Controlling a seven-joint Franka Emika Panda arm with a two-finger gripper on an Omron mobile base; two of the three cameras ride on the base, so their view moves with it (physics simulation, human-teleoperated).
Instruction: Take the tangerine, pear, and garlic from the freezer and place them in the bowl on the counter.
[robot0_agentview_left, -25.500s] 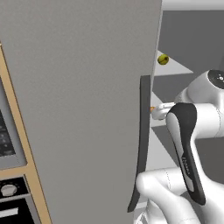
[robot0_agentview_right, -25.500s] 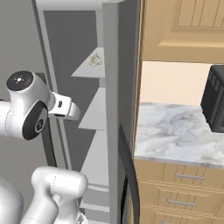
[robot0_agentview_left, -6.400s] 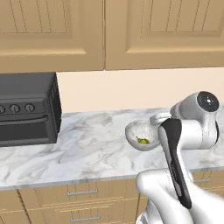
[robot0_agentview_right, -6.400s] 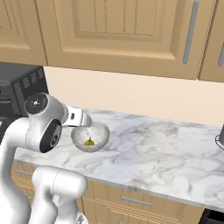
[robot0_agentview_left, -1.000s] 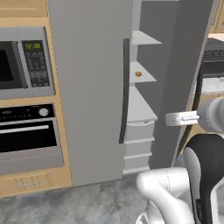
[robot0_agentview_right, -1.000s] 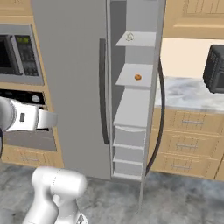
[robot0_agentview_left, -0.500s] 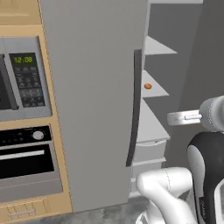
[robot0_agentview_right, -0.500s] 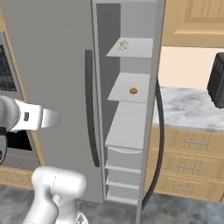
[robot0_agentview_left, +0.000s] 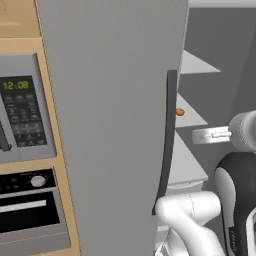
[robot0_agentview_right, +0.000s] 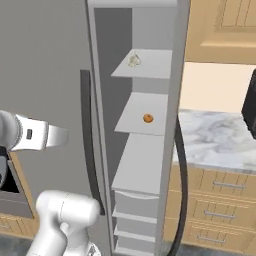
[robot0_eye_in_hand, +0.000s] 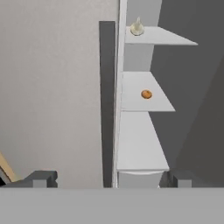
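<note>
The tangerine (robot0_agentview_right: 148, 118), a tiny round orange fruit, sits alone on the middle pale grey shelf (robot0_agentview_right: 145, 115) of the open freezer (robot0_eye_in_hand: 140, 131), while the garlic (robot0_agentview_right: 133, 61), a whitish bulb, rests on the shelf above it. Seen from the hand camera, the tangerine (robot0_eye_in_hand: 146, 94) lies near the centre of its shelf and the garlic (robot0_eye_in_hand: 137, 29) towards the back left of the top shelf.

The end effector (robot0_eye_in_hand: 109, 178) stands wide open and empty, its two dark fingertips (robot0_eye_in_hand: 41, 178) spread far apart at the bottom of the hand view, touching nothing and well short of the shelves.

The white arm (robot0_agentview_left: 212, 135) reaches out level in front of the freezer's opening, with the dark-jointed elbow (robot0_agentview_left: 240, 190) below it.

The freezer's flat, matte grey door (robot0_agentview_left: 110, 115) carries a long, dark, slightly curved vertical handle (robot0_agentview_left: 165, 145). To its left a steel microwave (robot0_agentview_left: 25, 120) shows a green clock, set in tan wood. To the right, a white-and-grey marbled counter (robot0_agentview_right: 215, 145) tops tan cabinets (robot0_agentview_right: 215, 200) with metal bar handles.
</note>
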